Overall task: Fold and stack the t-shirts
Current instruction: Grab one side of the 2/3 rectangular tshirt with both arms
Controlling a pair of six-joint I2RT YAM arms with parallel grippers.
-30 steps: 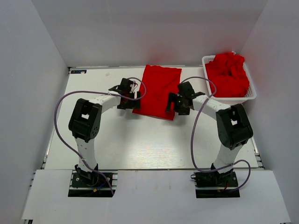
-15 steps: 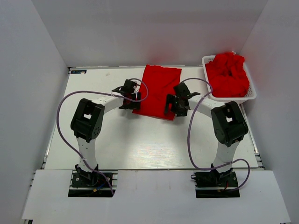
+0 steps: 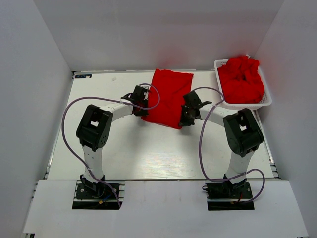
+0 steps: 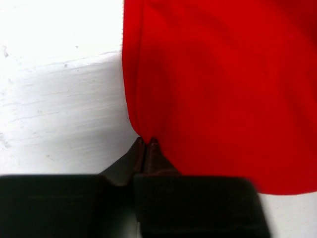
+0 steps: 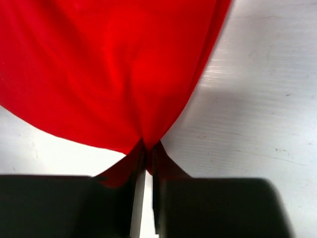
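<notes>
The white surface [image 3: 148, 153] carries a folded red t-shirt [image 3: 166, 94] lying between both claws, and a heap of t-shirts [image 3: 241, 79] fills the basket [image 3: 268, 102] beyond the right claw [image 3: 185, 117]. The left claw [image 3: 144, 110] and the right claw each pinch narrowly on the red t-shirt's near edge.

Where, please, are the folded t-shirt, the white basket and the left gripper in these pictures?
folded t-shirt [image 3: 167, 96]: top external view, middle of the cloth.
white basket [image 3: 247, 106]: top external view, its near rim.
left gripper [image 4: 146, 143]: left wrist view, between its fingertips.
</notes>
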